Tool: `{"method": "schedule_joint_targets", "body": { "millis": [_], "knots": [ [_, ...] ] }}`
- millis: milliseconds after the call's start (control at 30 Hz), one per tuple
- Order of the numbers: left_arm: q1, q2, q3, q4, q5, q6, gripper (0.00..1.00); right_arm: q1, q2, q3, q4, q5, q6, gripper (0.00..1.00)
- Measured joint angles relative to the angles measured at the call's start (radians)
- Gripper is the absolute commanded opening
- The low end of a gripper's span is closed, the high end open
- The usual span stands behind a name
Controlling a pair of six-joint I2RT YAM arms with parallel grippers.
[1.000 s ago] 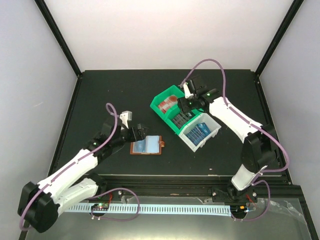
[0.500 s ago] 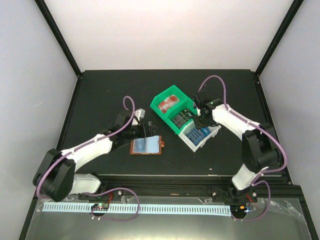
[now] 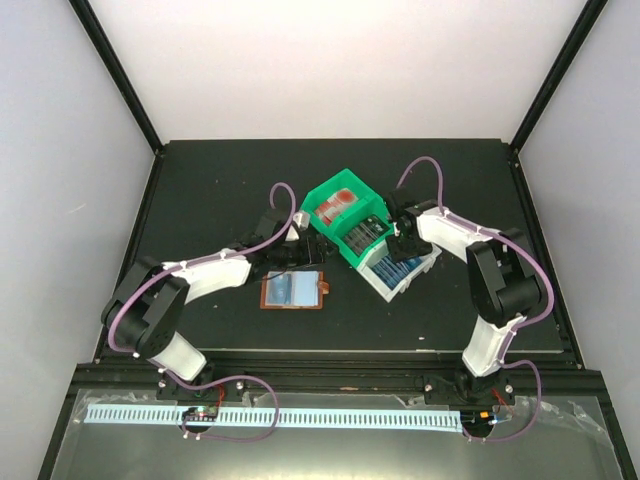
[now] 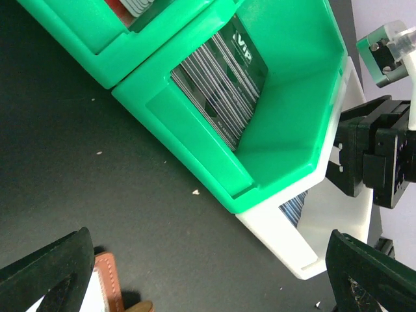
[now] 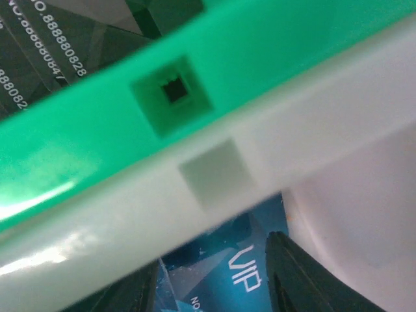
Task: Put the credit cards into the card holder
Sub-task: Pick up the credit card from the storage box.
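Observation:
The brown card holder (image 3: pixel 293 291) lies open on the black table with a blue card face showing in it; its strap (image 4: pixel 108 286) shows at the bottom left of the left wrist view. My left gripper (image 3: pixel 306 250) is open and empty, low over the table between the holder and the green bin (image 3: pixel 322 196); in its own view (image 4: pixel 208 292) the jaws stand wide apart. Red cards (image 3: pixel 340 206) and dark cards (image 4: pixel 221 78) stand in the green bin. My right gripper (image 3: pixel 405 246) is down in the white bin (image 3: pixel 425 266), its jaws apart either side of a blue card (image 5: pixel 224 276).
The green and white bins stand joined in a diagonal row at the table's middle right. The white bin's front wall (image 4: pixel 286 234) is close to my left gripper's right finger (image 4: pixel 370 273). The green bin's rim (image 5: pixel 195 78) crosses the right wrist view. Black posts frame the table.
My left arm has reached right, from beside the card holder to the front of the green bin. My right gripper has moved from over the green bin down into the white bin.

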Motion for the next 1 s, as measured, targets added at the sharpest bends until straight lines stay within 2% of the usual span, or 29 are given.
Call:
{"method": "schedule_joint_targets", "body": {
  "millis": [367,1000],
  "knots": [
    [-0.018,0.11,0.033,0.04,0.021,-0.027,0.99,-0.064,-0.005,-0.018,0.029,-0.087,0.028,0.4],
    [-0.023,0.116,0.033,0.043,0.025,-0.027,0.99,-0.098,-0.028,-0.016,0.016,-0.135,0.048,0.38]
  ]
}}
